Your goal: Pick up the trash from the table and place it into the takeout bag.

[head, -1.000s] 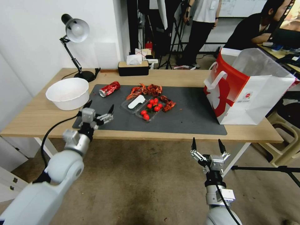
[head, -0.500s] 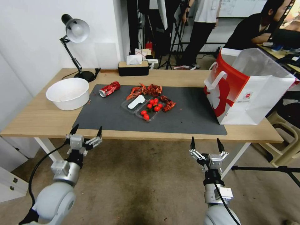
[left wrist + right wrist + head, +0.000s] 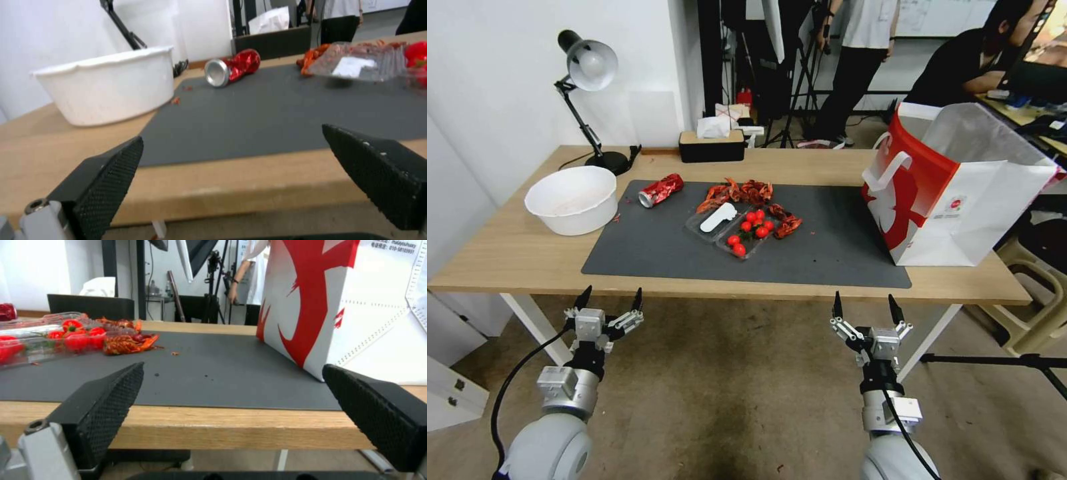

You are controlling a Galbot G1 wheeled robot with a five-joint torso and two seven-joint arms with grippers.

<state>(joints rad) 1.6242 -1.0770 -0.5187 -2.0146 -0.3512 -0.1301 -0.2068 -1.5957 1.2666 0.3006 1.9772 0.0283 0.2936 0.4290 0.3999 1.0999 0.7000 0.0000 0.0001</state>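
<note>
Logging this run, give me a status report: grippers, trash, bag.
Left gripper and right gripper open, empty, below the table's near edge. Crushed can and food scraps on the mat. Bag upright at the right end. Nothing blocking.

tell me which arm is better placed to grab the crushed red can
Probably left. The crushed red can lies on the mat's left side, nearer the open left gripper than the right gripper, though both hang below the table edge.
</note>
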